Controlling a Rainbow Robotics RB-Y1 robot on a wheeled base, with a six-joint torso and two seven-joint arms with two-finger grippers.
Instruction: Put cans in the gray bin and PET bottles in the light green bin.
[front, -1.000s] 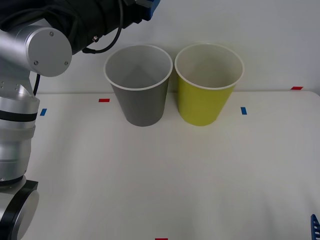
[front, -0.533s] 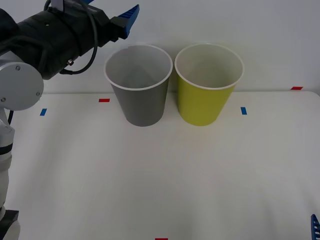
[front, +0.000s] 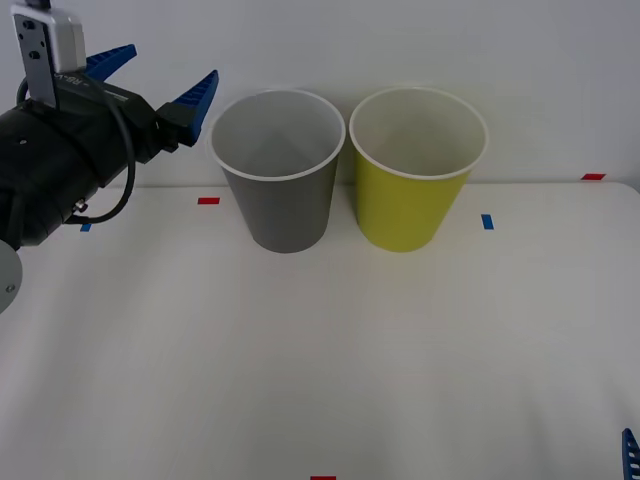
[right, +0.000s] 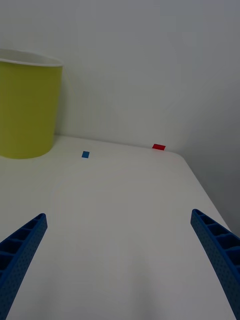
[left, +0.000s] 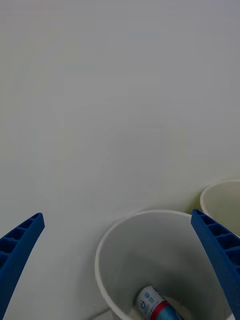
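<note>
The gray bin (front: 281, 185) stands at the back of the table, with the light green bin (front: 415, 175) just to its right. In the left wrist view the can (left: 156, 303), blue with a red band and white label, lies at the bottom of the gray bin (left: 120, 235). My left gripper (front: 160, 77) is open and empty, raised to the left of the gray bin well above rim height. My right gripper (right: 120, 260) is open and empty, raised over the table's right part, with the light green bin (right: 27, 110) ahead of it. No PET bottles are in view.
Small red and blue tape marks (front: 208, 201) dot the white table (front: 330, 360). A pale wall rises right behind the bins. The table's right edge (right: 200, 185) runs close beside the right gripper.
My left arm has swung left and down, away from above the gray bin's rim. Its fingers stay open. The bins and the right gripper have not moved.
</note>
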